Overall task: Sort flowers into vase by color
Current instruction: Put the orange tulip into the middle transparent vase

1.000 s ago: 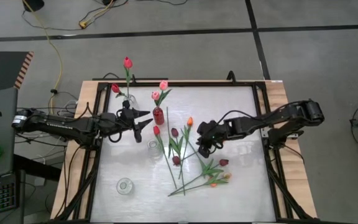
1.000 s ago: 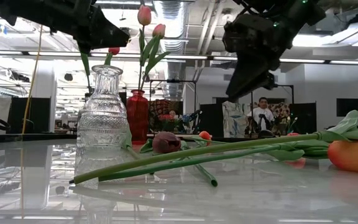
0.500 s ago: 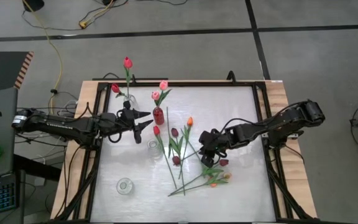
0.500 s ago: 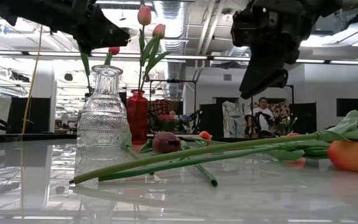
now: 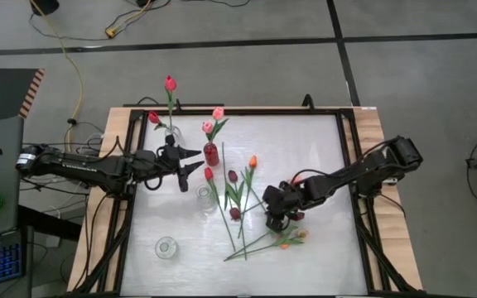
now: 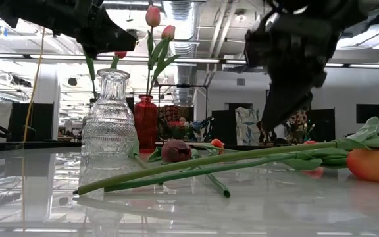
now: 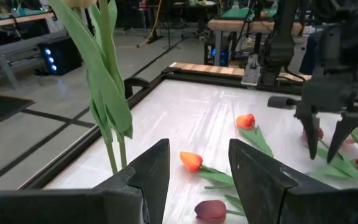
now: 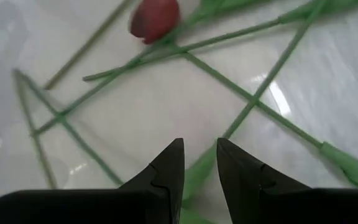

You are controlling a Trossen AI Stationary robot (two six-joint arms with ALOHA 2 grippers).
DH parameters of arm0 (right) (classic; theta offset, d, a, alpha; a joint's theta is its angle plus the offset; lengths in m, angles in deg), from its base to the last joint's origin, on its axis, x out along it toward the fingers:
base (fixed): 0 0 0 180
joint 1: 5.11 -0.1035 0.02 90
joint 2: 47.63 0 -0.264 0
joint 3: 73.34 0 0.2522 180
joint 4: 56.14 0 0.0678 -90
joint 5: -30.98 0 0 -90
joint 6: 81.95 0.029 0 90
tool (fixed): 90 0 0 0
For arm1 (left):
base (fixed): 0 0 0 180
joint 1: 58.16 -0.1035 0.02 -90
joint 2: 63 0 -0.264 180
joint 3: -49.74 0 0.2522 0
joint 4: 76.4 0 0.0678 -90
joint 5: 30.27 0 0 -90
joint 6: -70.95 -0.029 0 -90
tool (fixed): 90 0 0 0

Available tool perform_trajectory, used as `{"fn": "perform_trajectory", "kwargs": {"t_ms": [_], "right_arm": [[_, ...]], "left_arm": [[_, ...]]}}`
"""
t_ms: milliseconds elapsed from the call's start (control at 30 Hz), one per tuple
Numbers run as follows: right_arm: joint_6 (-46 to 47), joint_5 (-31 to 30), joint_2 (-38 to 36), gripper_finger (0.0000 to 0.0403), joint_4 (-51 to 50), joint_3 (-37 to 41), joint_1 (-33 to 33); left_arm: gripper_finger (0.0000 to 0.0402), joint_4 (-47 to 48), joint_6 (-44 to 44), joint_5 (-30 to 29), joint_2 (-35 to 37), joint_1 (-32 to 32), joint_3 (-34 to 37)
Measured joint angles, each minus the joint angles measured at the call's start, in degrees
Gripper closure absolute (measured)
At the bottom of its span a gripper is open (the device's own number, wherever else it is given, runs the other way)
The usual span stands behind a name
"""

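Observation:
Several tulips (image 5: 240,199) lie crossed on the white table, with red, maroon and orange buds and long green stems. A red vase (image 5: 211,154) holds pink tulips, and a clear vase (image 6: 110,115) at the far left holds red ones. My right gripper (image 5: 273,222) hangs open and slanting down over the lying stems. In the right wrist view a green stem (image 8: 194,177) runs under the gap between its fingers (image 8: 199,149), and a dark red bud (image 8: 156,18) lies farther off. My left gripper (image 5: 198,159) waits open by the vases, holding nothing.
Two small clear glasses stand on the table, one (image 5: 204,194) beside the lying tulips and one (image 5: 166,247) near the front left. A black frame (image 5: 350,165) rims the table. Bare white surface lies at the table's right and near left.
My right gripper has moved toward the table's near edge and down, nearing the lying tulips from above. Its fingers keep the same gap. The flowers and vases have not moved.

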Motion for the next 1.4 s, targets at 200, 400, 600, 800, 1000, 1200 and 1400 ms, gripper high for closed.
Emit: {"fn": "perform_trajectory", "kwargs": {"t_ms": [200, 400, 600, 800, 1000, 1200, 1400], "right_arm": [[0.20, 0.02, 3.91, 0.0280, -0.01, -0.01, 0.60], [0.20, 0.23, 6.18, 0.0280, 0.05, -0.02, 0.85], [0.18, 1.53, 6.49, 0.0280, 1.07, -0.04, 0.85], [1.52, 1.79, 6.25, 0.0280, 1.85, -0.83, 0.93], [1.55, 1.78, 6.25, 0.0280, 1.61, -1.64, 1.12], [1.55, 1.79, 6.25, 0.0280, -0.82, -1.64, 1.12], [1.57, 1.86, 6.58, 0.0280, -0.46, -1.64, 0.79]], "left_arm": [[0.0248, 0.31, -0.02, -0.01, 0.00, 0.00, 0.00], [0.0248, 0.30, -0.02, -0.01, 0.00, 0.00, 0.00], [0.0248, 0.29, 0.02, -0.03, 0.00, 0.00, 0.00], [0.0248, 0.29, 0.07, -0.03, 0.00, 0.00, 0.00], [0.0248, 0.30, 0.09, -0.04, 0.00, 0.00, 0.00], [0.0248, 0.29, 0.11, -0.05, 0.00, 0.00, 0.00], [0.0248, 0.29, 0.13, -0.05, 0.00, 0.00, 0.00]]}}
